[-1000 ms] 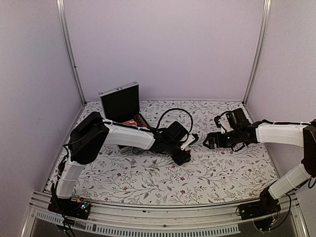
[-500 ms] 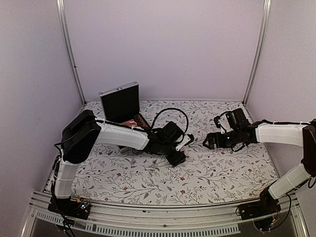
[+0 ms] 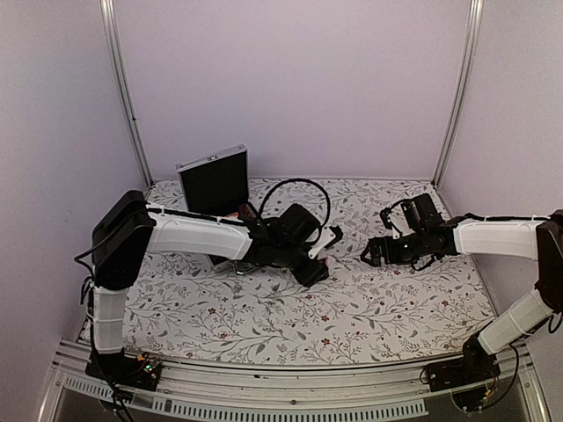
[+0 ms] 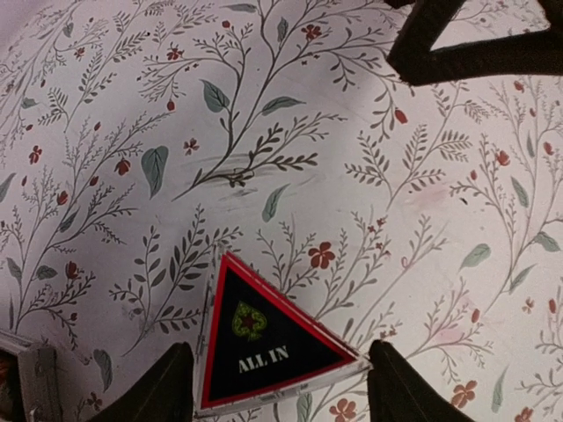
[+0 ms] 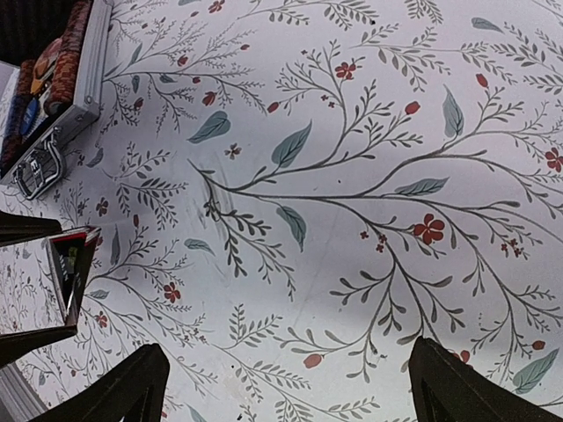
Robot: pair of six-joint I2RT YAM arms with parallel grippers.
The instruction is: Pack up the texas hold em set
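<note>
The silver briefcase (image 3: 214, 180) stands open at the back left, lid upright, with reddish chip rows (image 3: 233, 214) in its base. My left gripper (image 3: 324, 251) is at mid-table, right of the case. It is shut on a black and red triangular "ALL IN" token (image 4: 264, 343) and holds it over the cloth. The token also shows edge-on in the right wrist view (image 5: 66, 277). My right gripper (image 3: 368, 255) is just right of the left one, open and empty (image 5: 286, 369). The case's corner (image 5: 75, 105), latch and chips (image 5: 66, 48) show at the top left there. Decks and dice are hidden.
The table is covered by a floral cloth (image 3: 396, 308). White walls with metal posts (image 3: 123, 97) close in the back and sides. A black cable (image 3: 303, 189) loops above the left wrist. The right gripper's fingers (image 4: 475, 44) show at the top right of the left wrist view.
My left gripper has moved left and back toward the briefcase with the token in it. The right arm has barely moved.
</note>
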